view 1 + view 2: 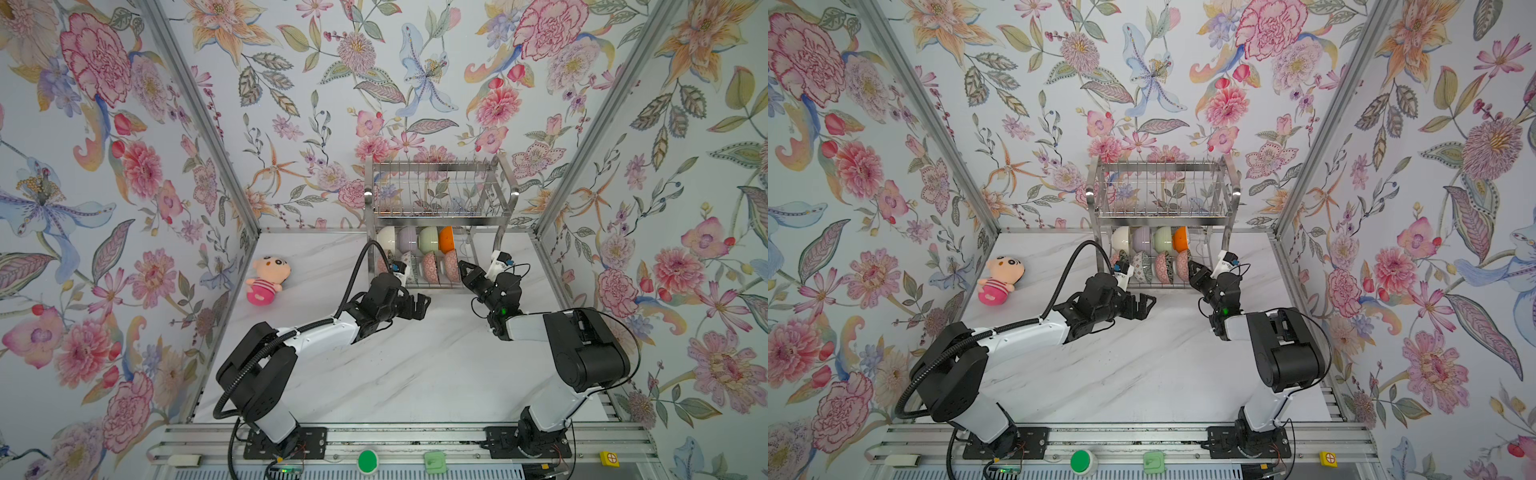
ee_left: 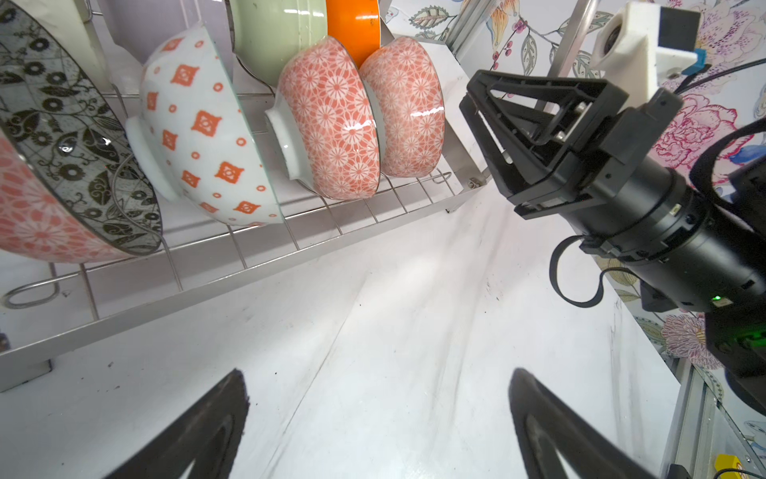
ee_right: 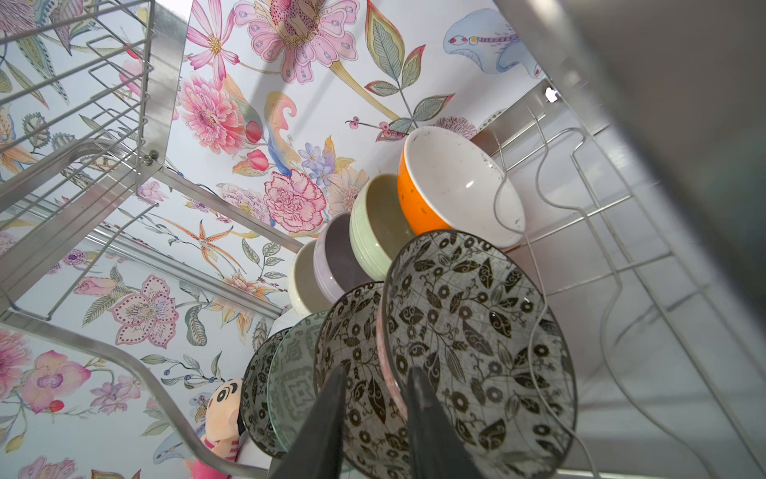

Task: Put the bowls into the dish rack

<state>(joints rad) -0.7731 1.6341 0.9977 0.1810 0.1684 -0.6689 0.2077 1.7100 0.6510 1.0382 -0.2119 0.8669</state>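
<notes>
a: fingers of the right gripper?
b: a narrow gap. the rim of the leaf-patterned bowl lines up between them. whether they pinch it, i cannot tell.
a: left gripper?
b: spread wide, holding nothing, over the table.
a: the bowls?
b: two rows on edge in the dish rack, lower tier, just above centre in both top views.

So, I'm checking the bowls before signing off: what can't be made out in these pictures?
Right wrist view: the right fingers straddle the end bowl's rim; whether they touch it is unclear.
Left wrist view: the picture's edge cuts off the dark-leaf bowl and the left fingers.
Both top views: too small to show how the bowls sit in the rack.
</notes>
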